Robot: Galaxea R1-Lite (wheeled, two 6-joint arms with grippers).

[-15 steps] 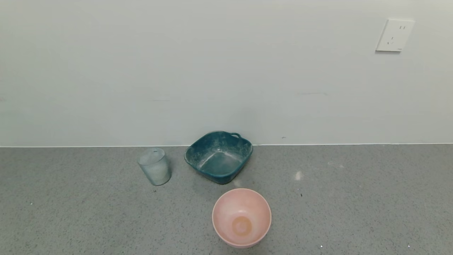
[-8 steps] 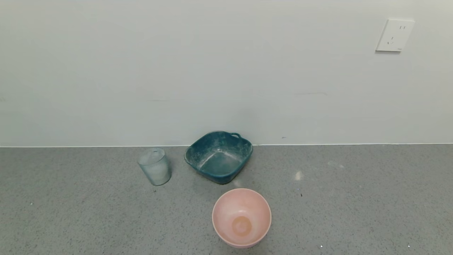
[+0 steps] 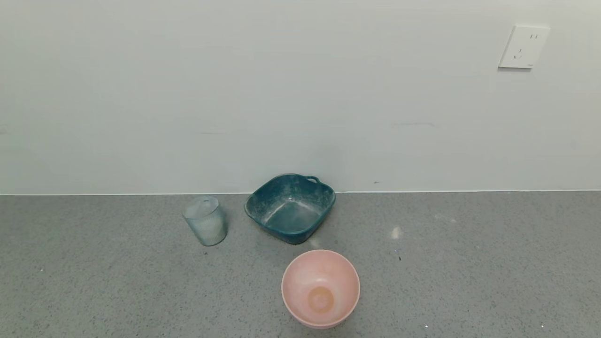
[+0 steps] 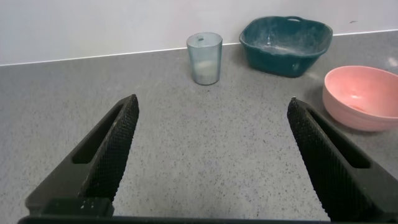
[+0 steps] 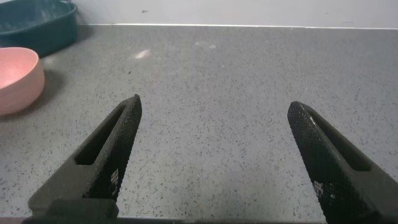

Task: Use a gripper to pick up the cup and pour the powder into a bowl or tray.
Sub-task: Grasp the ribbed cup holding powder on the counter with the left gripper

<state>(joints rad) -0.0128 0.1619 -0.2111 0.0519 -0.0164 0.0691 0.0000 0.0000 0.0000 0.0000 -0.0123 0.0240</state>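
Note:
The pale blue-grey ribbed cup (image 3: 205, 220) stands upright on the grey counter, left of the dark teal basin (image 3: 290, 208), which sits against the wall with whitish smears inside. Pale powder shows low inside the cup in the left wrist view (image 4: 204, 58). The basin also shows in the left wrist view (image 4: 287, 45) and partly in the right wrist view (image 5: 37, 25). My left gripper (image 4: 211, 109) is open and empty, well short of the cup. My right gripper (image 5: 214, 112) is open and empty over bare counter. Neither gripper shows in the head view.
A round pink bowl (image 3: 320, 287) stands in front of the basin; it also shows in the left wrist view (image 4: 362, 96) and the right wrist view (image 5: 17, 78). A small pale smear (image 3: 396, 232) lies on the counter right of the basin. A wall socket (image 3: 523, 46) is at upper right.

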